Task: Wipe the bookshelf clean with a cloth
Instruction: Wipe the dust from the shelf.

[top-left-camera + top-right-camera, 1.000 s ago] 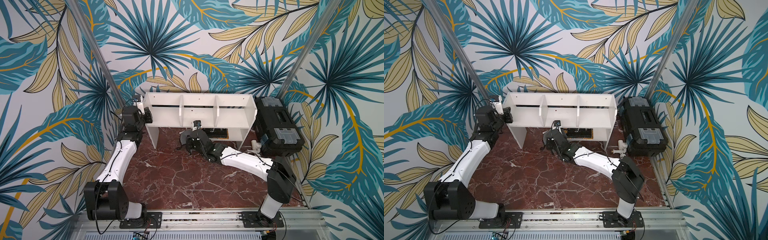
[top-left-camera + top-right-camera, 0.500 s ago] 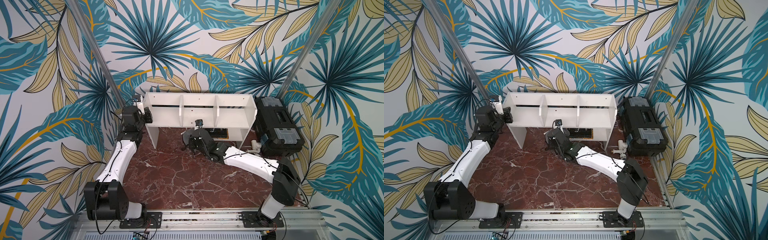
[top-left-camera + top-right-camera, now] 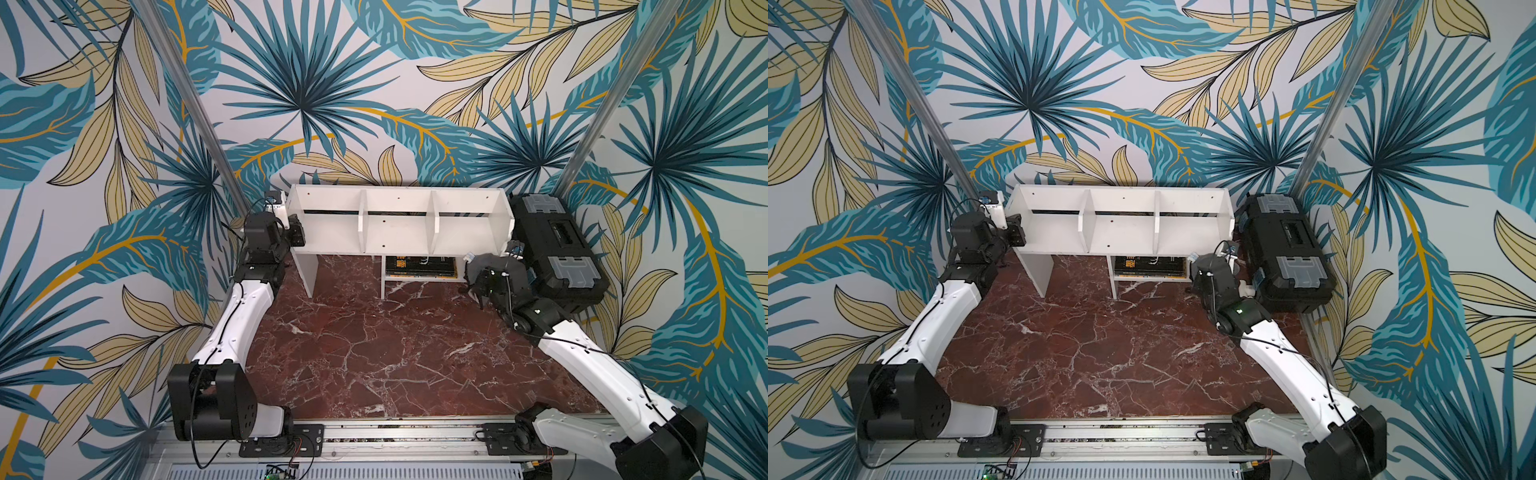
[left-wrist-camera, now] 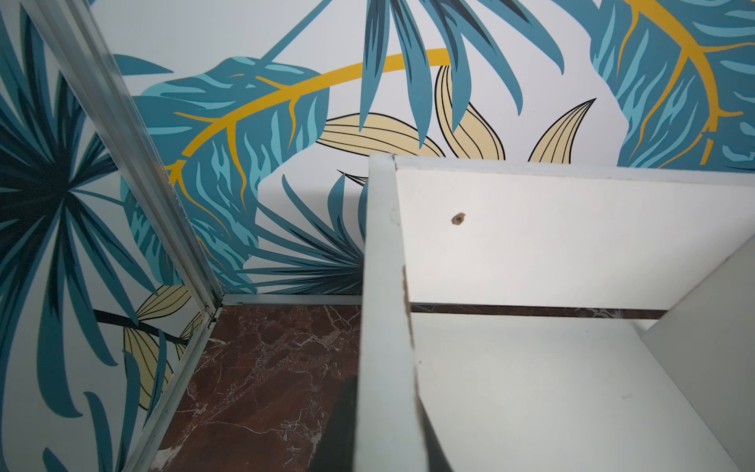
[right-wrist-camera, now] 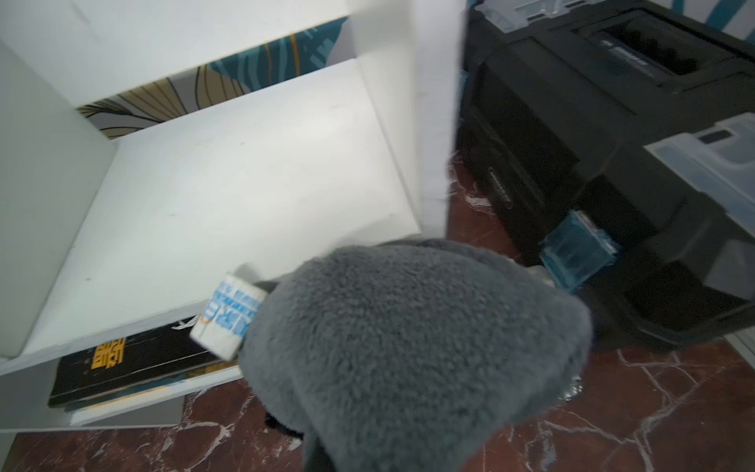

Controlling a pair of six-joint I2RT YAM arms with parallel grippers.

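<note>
Cloth (image 5: pixel 408 347): grey, fluffy, white-blue tag; bunched at bookshelf (image 3: pixel 399 232) front right corner
Lower cubby (image 3: pixel 419 279): flat black books (image 3: pixel 419 266)
Right gripper (image 3: pixel 484 276): fingers pinching cloth
Left gripper (image 3: pixel 298 236): fingers pinching bookshelf left panel

Walls (image 3: pixel 316 83) on three sides papered with large teal, navy and pale-yellow palm leaves on off-white; bare aluminium posts (image 3: pixel 187 104) in both back corners; red-brown, white-veined marble floor (image 3: pixel 374 345); black toolbox (image 3: pixel 552 245) against right-hand wall; light soft, even.
</note>
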